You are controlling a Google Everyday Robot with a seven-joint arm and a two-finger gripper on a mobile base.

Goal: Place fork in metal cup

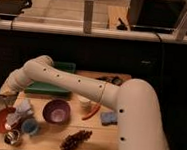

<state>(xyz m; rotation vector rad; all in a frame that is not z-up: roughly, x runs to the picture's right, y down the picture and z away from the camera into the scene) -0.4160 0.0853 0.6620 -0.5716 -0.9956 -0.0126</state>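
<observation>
Although much of the wooden worktop [101,133] is covered by 1 thick white arm [85,89] reaching from lower right to upper left, several smaller items can be made out. At the back, 1 green tray [65,66] is partly hidden by the arm. Near the middle 1 purple bowl [57,111] is set, and 1 red bowl [1,120] at the left edge. Dark grapes [75,140] are laid at the front, and 1 blue sponge [108,117] just right of 1 red pepper [92,112]. The light blue cup [30,127] is placed just beside the metal cup [12,137], which is found at the front left corner. The hand [7,95] is held closed above the red bowl; the fork cannot be told apart there.
</observation>
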